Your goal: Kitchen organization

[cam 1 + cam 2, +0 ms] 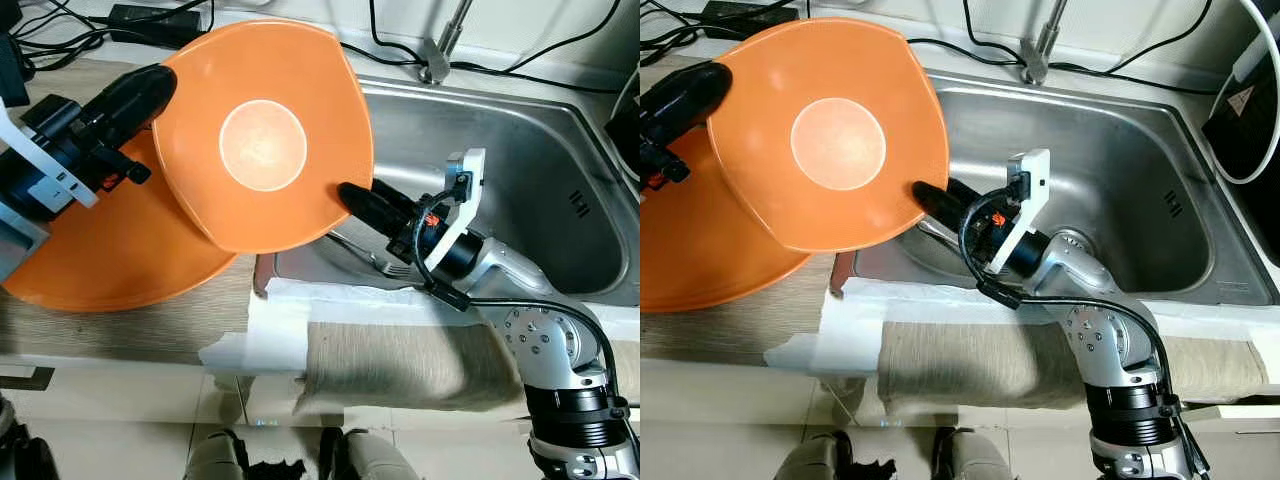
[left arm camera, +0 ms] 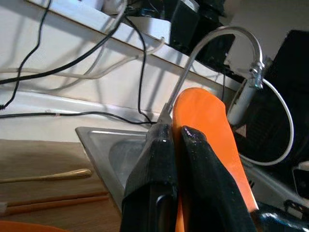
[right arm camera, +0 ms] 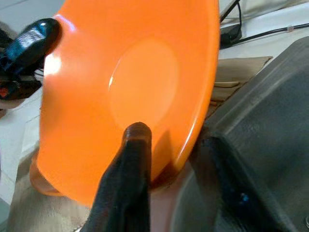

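Note:
An orange bowl hangs tilted over the sink's left edge, its inside facing up toward me. My left gripper is shut on its far left rim; in the left wrist view the two fingers pinch the orange edge. My right gripper is open around the near right rim. In the right wrist view one finger lies inside the bowl and the other outside. A larger orange plate rests on the wooden counter underneath.
The steel sink lies to the right, a fork in it below the bowl. A tap and black cables run along the back. A beige cloth and white paper cover the counter's front edge.

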Controlling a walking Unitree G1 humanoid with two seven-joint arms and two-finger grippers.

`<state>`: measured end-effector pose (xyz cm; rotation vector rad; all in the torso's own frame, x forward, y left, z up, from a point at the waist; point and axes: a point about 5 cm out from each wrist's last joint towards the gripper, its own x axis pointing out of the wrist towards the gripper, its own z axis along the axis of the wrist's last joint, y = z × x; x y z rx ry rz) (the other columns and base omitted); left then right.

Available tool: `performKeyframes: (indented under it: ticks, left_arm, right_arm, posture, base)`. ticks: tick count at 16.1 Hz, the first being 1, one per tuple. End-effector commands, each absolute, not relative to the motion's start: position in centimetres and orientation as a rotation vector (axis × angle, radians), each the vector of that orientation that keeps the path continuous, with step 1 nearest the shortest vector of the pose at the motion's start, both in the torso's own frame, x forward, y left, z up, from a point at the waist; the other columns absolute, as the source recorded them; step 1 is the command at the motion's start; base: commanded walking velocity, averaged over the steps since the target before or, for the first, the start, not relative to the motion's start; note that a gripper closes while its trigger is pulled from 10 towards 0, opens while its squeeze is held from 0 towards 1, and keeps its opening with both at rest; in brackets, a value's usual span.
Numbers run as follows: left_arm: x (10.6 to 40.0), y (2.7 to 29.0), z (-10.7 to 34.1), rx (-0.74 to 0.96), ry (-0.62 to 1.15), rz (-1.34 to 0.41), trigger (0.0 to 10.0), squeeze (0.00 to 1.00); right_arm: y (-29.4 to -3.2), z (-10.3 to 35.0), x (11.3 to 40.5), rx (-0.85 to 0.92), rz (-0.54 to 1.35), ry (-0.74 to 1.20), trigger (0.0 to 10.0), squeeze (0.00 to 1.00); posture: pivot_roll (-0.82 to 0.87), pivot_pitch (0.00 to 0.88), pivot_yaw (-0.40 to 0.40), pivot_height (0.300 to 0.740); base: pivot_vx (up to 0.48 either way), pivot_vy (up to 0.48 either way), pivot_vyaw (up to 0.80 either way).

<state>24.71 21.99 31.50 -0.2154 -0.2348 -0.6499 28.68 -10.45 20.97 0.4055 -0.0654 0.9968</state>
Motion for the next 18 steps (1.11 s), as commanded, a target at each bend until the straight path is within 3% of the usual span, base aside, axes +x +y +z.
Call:
performKeyframes:
  ticks: [1,2,3,4,5,6,13,14,16,18]
  left_arm:
    - [23.9,20.9,32.0,-0.169,-0.269,-0.736,6.9,0.0]
    - [23.9,20.8,31.9,-0.164,-0.269,-0.739,4.7,0.0]
    - [23.9,20.7,31.9,-0.163,-0.27,-0.74,5.8,0.0]
    - [23.9,20.7,31.9,-0.157,-0.271,-0.739,10.0,0.0]
    - [24.0,20.5,31.9,-0.158,-0.279,-0.741,10.0,0.0]
    - [24.0,20.3,31.8,-0.178,-0.283,-0.751,10.0,1.0]
    - [23.7,20.9,32.3,-0.155,-0.316,-0.752,10.0,1.0]
    - [23.8,21.4,32.6,-0.139,-0.358,-0.693,10.0,0.0]
    - [24.2,21.9,33.4,-0.183,-0.454,-0.632,10.0,0.0]
    - [24.2,21.4,33.1,-0.071,-0.425,-0.649,10.0,0.0]
  right_arm:
    - [-11.4,20.7,28.9,0.397,0.939,-0.063,0.0,0.0]
    - [-11.5,20.8,29.0,0.396,0.929,-0.068,0.0,0.0]
    - [-11.6,20.8,29.1,0.395,0.924,-0.071,0.0,0.0]
    - [-11.7,20.9,29.2,0.393,0.92,-0.074,0.0,0.0]
    - [-11.8,21.1,29.4,0.391,0.912,-0.081,0.0,0.0]
    - [-11.9,21.2,29.6,0.389,0.902,-0.084,0.0,0.0]
    - [-12.8,21.3,30.5,0.375,0.82,-0.081,0.0,0.0]
    - [-13.3,21.7,30.7,0.379,0.8,-0.095,0.0,0.0]
    - [-14.6,22.3,31.5,0.356,0.745,-0.113,0.0,0.0]
    - [-17.1,24.4,32.4,0.325,0.667,-0.184,0.0,0.0]
  posture:
    - [-0.07,0.163,-0.117,0.74]
    - [-0.07,0.159,-0.119,0.74]
    - [-0.07,0.159,-0.119,0.74]
    - [-0.07,0.159,-0.119,0.74]
    - [-0.07,0.152,-0.121,0.74]
    - [-0.07,0.15,-0.121,0.74]
    - [-0.08,0.15,-0.127,0.74]
    - [-0.08,0.15,-0.127,0.74]
    - [-0.08,0.162,-0.131,0.74]
    - [-0.08,0.165,-0.13,0.74]
  base:
    - [0.0,0.0,0.0]
    - [0.0,0.0,0.0]
    - [0.0,0.0,0.0]
    - [0.0,0.0,0.0]
    - [0.0,0.0,0.0]
    - [0.0,0.0,0.0]
    - [0.0,0.0,0.0]
    - [0.0,0.0,0.0]
    - [0.0,0.0,0.0]
    - [0.0,0.0,0.0]
